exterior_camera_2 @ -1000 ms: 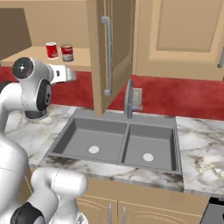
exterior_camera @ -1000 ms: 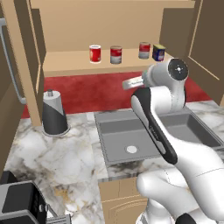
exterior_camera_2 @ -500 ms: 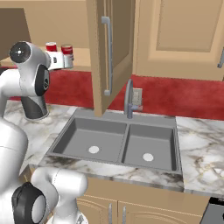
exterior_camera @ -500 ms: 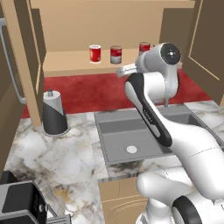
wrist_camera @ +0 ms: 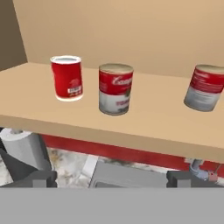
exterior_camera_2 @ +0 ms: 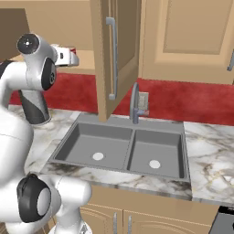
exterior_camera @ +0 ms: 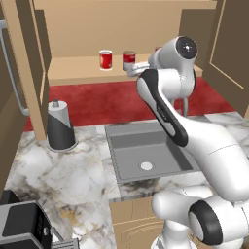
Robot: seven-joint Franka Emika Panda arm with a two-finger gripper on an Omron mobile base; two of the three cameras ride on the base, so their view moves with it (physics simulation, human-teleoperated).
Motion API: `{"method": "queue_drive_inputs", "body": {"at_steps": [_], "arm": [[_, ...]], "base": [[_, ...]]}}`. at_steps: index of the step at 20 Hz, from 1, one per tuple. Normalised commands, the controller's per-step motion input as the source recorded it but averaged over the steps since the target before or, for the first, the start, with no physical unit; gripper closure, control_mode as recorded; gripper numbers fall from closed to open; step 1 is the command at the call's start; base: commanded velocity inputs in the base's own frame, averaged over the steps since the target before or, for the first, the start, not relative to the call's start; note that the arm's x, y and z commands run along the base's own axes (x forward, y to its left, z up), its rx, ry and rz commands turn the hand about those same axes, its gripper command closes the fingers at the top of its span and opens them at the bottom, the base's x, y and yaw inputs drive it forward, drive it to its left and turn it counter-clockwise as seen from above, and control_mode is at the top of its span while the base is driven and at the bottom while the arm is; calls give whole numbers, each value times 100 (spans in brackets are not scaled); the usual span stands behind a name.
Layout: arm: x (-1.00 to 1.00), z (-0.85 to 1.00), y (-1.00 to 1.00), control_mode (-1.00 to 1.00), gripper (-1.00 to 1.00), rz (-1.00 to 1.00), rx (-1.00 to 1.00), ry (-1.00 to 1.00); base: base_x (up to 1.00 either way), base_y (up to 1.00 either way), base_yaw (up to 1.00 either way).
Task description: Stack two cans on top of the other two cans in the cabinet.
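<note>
Gripper now up at shelf height, swung in toward cabinet from over sink a second ago; fingers spread wide, nothing held. Red-and-grey can dead ahead, second one ahead-right, mostly red tin ahead-left, all standing apart on shelf. Blue tin I can't spot. Looks like lining up first grab, no stacking done yet.

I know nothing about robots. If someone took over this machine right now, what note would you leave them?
Claw: open, empty, facing the cabinet shelf.
On the shelf, all apart: red tin with white band, red-and-grey tin beside it, second red-and-grey tin further right.
Done: none of these is stacked.
Left: probably grasp a red-and-grey tin, set it on the red tin, then build the second stack.
</note>
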Motion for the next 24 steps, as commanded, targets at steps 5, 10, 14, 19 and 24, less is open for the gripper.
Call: {"method": "queue_drive_inputs", "body": {"at_steps": [5, 10, 14, 19, 24], "arm": [[28, 0, 0, -100, -100, 0, 3, 1], [28, -3, 0, -100, -100, 0, 0, 0], [31, -7, 0, -100, -100, 0, 0, -1], [33, -1, 4, -100, -100, 0, 1, 0], [22, 0, 9, -100, -100, 3, 4, 0]], "base": [[0, 0, 0], [0, 0, 0], [0, 0, 0], [0, 0, 0], [0, 0, 0]]}}
